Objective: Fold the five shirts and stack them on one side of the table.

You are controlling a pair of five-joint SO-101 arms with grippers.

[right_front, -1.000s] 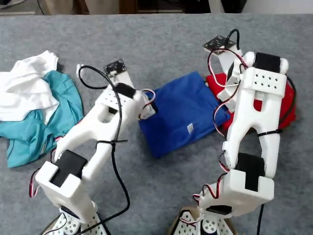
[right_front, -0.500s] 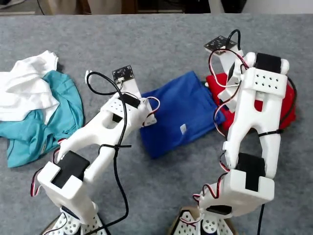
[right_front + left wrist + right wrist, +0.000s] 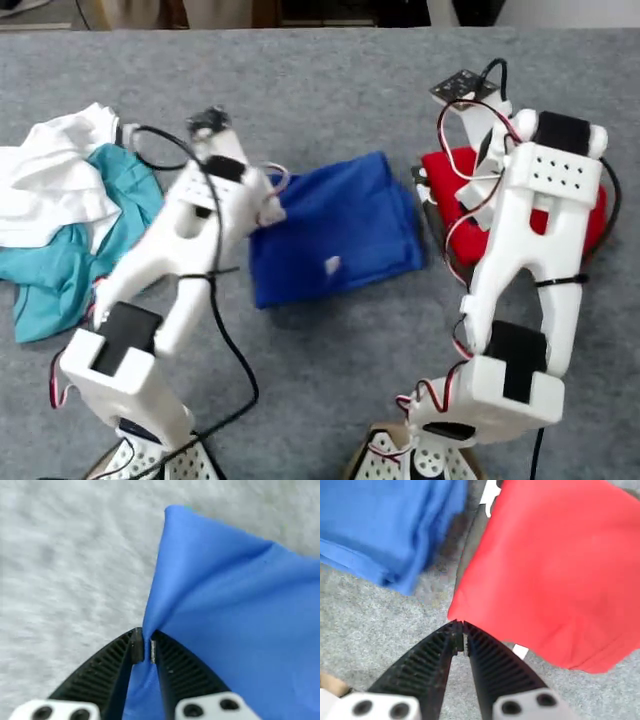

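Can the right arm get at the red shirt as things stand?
Probably yes: the right gripper is shut at a corner of the red shirt, nothing between them; the blue shirt lies apart beside it.

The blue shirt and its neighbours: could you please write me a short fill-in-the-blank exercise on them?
1. The left gripper is ___ on an edge of the blue shirt.
2. The white shirt lies crumpled on ___ of the teal shirt.
3. The high view shows shirts in ___ different colours.

Missing words: shut; top; five.
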